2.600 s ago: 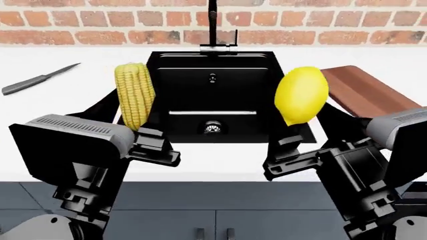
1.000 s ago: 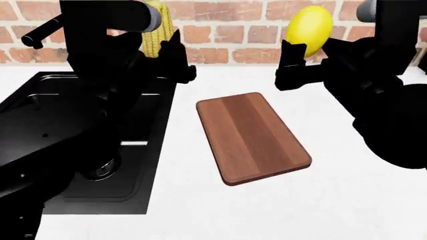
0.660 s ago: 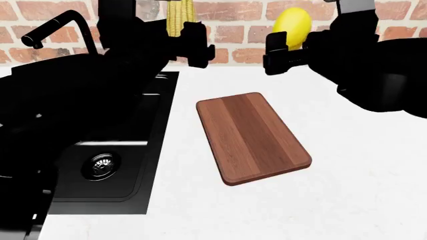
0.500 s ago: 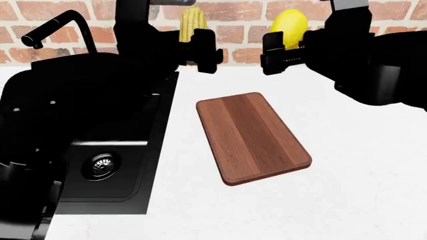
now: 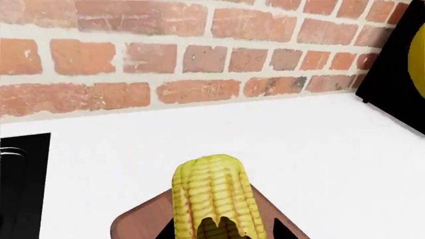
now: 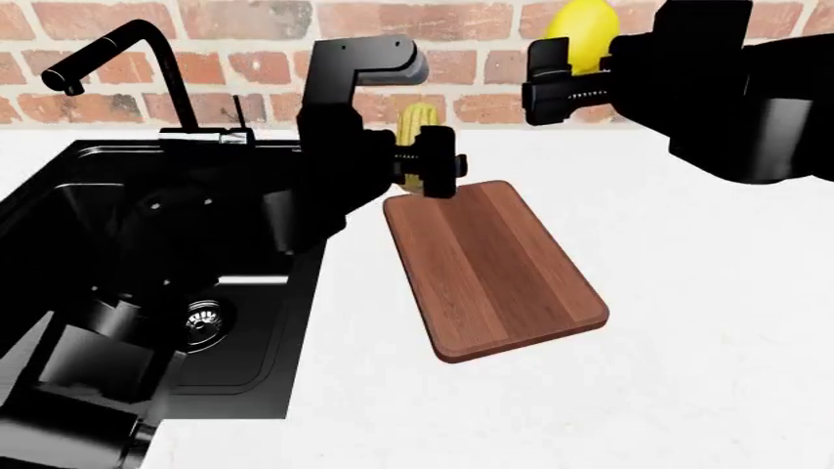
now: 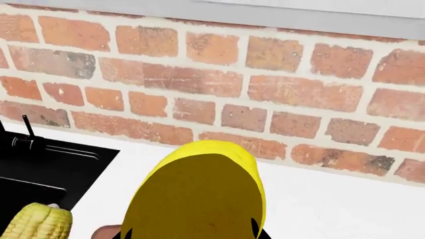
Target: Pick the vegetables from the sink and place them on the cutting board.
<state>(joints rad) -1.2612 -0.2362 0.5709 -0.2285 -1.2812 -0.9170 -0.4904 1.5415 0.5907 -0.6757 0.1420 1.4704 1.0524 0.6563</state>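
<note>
Corn cob sits pinched upright in the jaws of the left gripper, low over the far end of the cutting board, with the brick wall behind. Higher up and to the right, the right gripper has its jaws clamped on the lemon, well above the white surface. Left of the board lies the black sink, its drain bare and the faucet standing at its back
</note>
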